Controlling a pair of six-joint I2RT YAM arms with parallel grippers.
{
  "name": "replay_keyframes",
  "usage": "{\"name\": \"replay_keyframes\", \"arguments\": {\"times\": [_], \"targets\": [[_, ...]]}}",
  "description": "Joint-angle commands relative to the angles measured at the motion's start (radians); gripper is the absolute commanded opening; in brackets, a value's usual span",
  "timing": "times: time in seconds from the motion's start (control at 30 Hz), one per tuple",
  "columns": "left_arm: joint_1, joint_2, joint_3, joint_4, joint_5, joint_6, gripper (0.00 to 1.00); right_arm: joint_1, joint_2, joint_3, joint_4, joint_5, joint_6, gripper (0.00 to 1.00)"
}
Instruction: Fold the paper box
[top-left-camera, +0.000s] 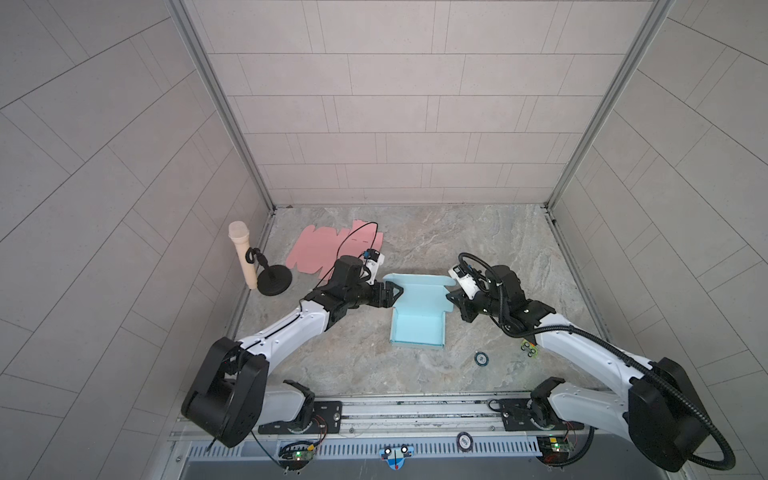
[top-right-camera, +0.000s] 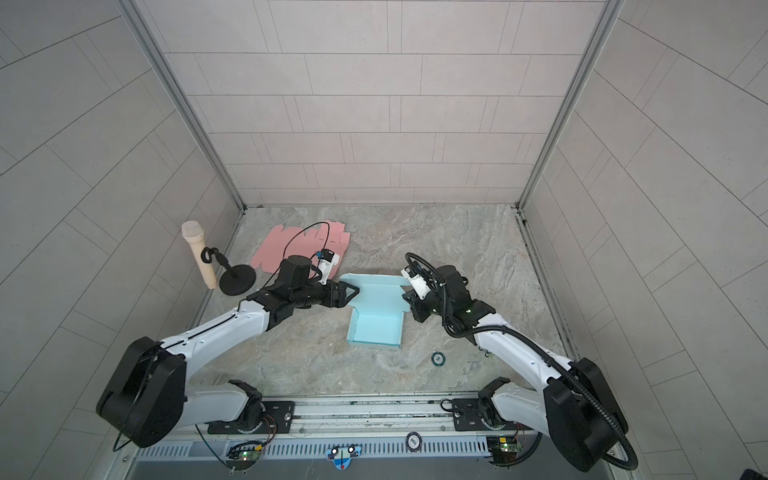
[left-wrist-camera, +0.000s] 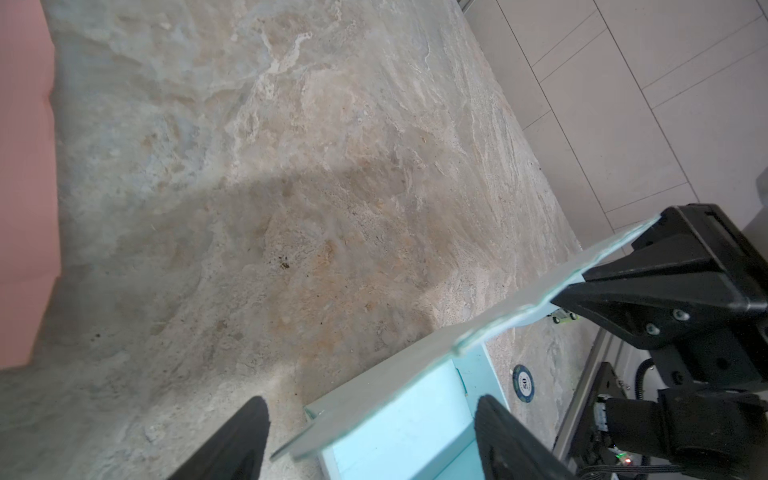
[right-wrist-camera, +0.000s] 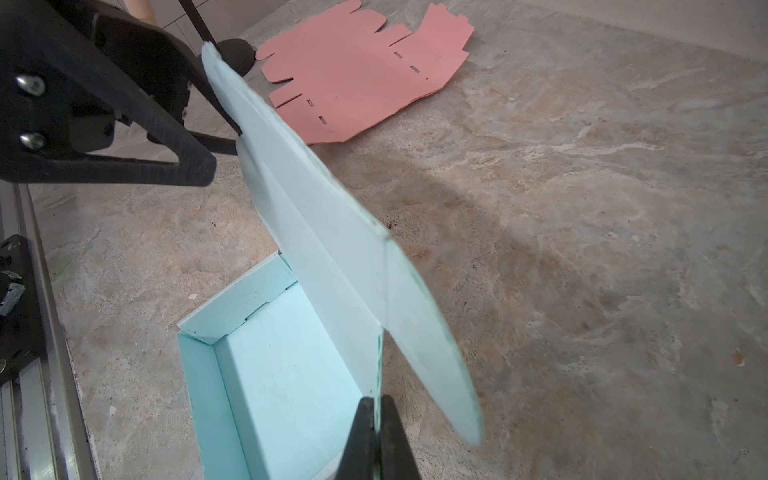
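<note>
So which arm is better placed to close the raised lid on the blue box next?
Right, probably. The right pincer is shut on the raised blue lid, so it could swing it down over the box base. The left pincer stands open astride the lid's other end, gripping nothing.

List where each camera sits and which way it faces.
Both top views: overhead, looking down on the table; left arm and right arm show.
Left wrist: on left arm, facing the right gripper; own open fingers show.
Right wrist: on right arm, facing the left gripper, pink cardboard; own shut fingers show.
Shared: wrist views both show the blue box's lid.
</note>
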Motion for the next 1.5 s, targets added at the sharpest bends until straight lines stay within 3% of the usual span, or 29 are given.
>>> {"name": "replay_keyframes", "arguments": {"times": [0.0,0.17,1.07,1.47], "targets": [[-0.001,0.01,-0.011,0.054,-0.003,-0.019,0.74,-0.006,0.009,0.035,-0.007,0.013,-0.01,0.0],[-0.002,0.02,-0.008,0.063,-0.002,-0.025,0.6,-0.006,0.011,0.038,-0.014,0.024,-0.007,0.0],[-0.037,-0.046,-0.008,-0.065,-0.134,0.009,0.17,-0.015,0.023,0.038,-0.011,0.06,0.007,0.0],[-0.121,-0.055,0.027,-0.082,-0.21,0.006,0.06,-0.015,0.016,0.043,-0.01,0.084,0.028,0.0]]}}
